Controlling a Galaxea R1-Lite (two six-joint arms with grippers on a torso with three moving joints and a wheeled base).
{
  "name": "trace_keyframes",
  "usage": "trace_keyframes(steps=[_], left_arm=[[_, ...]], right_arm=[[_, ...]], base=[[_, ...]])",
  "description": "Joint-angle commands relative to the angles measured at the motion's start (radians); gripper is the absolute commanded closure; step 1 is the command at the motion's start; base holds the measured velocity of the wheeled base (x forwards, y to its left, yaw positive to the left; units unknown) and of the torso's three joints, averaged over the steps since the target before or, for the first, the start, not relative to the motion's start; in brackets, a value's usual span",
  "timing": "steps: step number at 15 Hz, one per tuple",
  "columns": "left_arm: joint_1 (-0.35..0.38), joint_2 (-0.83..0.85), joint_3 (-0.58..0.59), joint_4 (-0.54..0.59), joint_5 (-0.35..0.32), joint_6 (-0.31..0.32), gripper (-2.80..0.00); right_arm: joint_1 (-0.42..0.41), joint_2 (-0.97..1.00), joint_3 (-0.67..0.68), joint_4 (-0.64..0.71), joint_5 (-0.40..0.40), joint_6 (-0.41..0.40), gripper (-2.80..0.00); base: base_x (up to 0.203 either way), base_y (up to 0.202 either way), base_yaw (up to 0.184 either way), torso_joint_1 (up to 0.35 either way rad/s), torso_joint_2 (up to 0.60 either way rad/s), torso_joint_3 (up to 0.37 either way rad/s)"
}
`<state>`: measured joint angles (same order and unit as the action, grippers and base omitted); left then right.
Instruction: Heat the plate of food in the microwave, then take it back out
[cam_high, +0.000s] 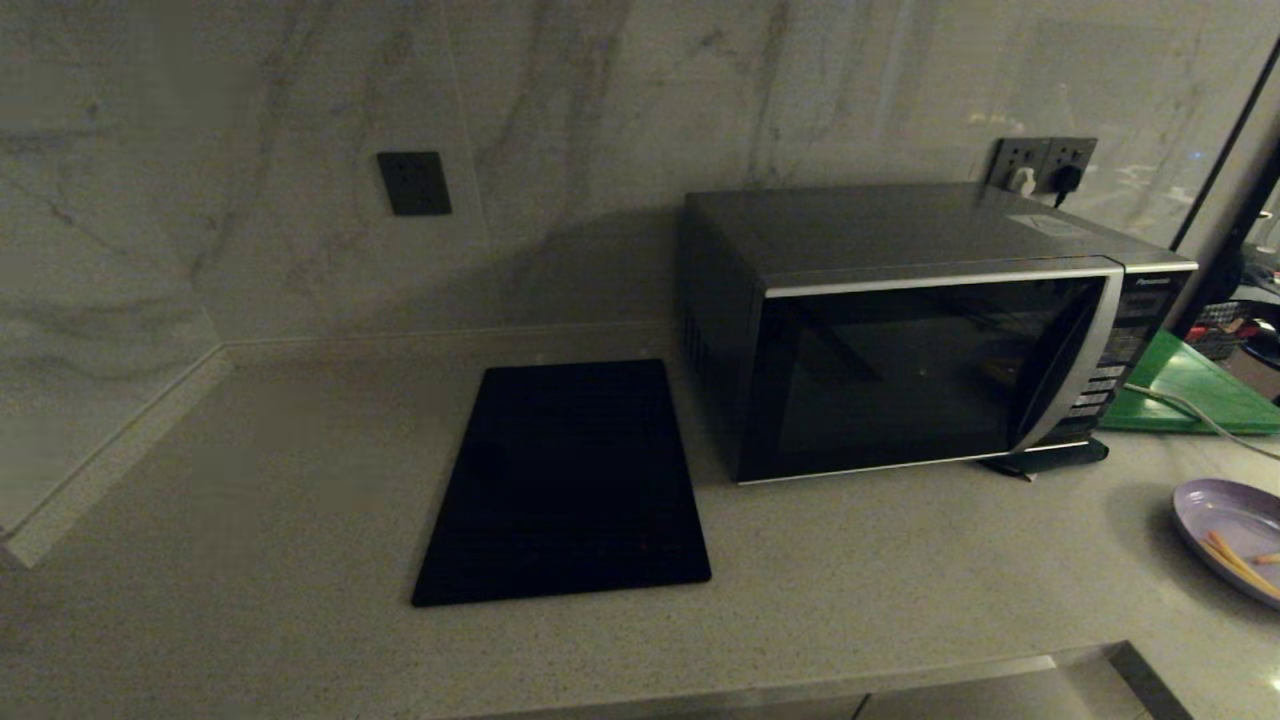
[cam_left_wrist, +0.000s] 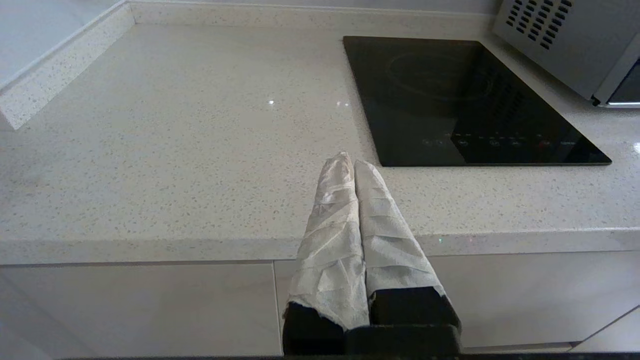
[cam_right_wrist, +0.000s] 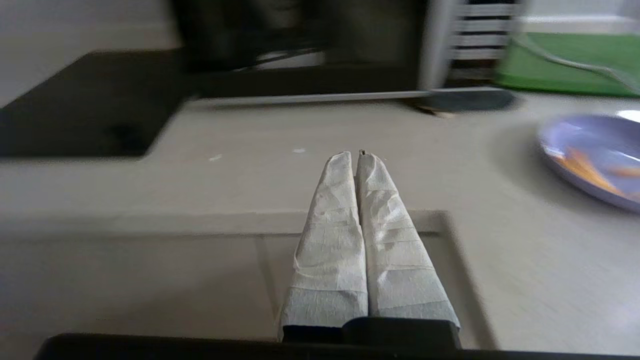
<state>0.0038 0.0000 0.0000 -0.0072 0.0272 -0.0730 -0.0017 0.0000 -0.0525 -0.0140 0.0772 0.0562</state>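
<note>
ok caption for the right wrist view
Right gripper shut above the counter edge, facing the closed microwave, plate of food off to one side.

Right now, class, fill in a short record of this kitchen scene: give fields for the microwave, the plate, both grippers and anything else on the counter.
microwave: door shut, on counter, at the back wall
plate of food: on counter, in front and to the right of the microwave, a few orange sticks on it
left gripper: shut, empty, over counter's front edge
right gripper: shut, empty, facing the microwave
cooktop panel: left of microwave
green board: right of the microwave
</note>
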Motion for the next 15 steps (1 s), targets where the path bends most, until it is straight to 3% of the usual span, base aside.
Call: trace_keyframes(steps=[1, 6, 8, 11, 15], left_arm=[[0.001, 0.002, 0.0, 0.0, 0.002, -0.001, 0.0], [0.001, 0.002, 0.0, 0.0, 0.0, -0.001, 0.0], [0.001, 0.002, 0.0, 0.0, 0.0, -0.001, 0.0], [0.001, 0.002, 0.0, 0.0, 0.0, -0.001, 0.0], [0.001, 0.002, 0.0, 0.0, 0.001, -0.001, 0.0]], right_arm=[[0.0, 0.0, 0.002, 0.013, 0.078, 0.0, 0.0], [0.0, 0.0, -0.031, 0.12, 0.215, 0.004, 0.0], [0.0, 0.0, -0.031, 0.119, 0.138, 0.003, 0.0], [0.0, 0.0, 0.015, 0.109, -0.093, -0.003, 0.0], [0.0, 0.0, 0.037, 0.062, -0.108, -0.006, 0.0]], base=[[0.0, 0.0, 0.0, 0.0, 0.0, 0.0], [0.0, 0.0, 0.0, 0.0, 0.0, 0.0], [0.0, 0.0, 0.0, 0.0, 0.0, 0.0], [0.0, 0.0, 0.0, 0.0, 0.0, 0.0], [0.0, 0.0, 0.0, 0.0, 0.0, 0.0]])
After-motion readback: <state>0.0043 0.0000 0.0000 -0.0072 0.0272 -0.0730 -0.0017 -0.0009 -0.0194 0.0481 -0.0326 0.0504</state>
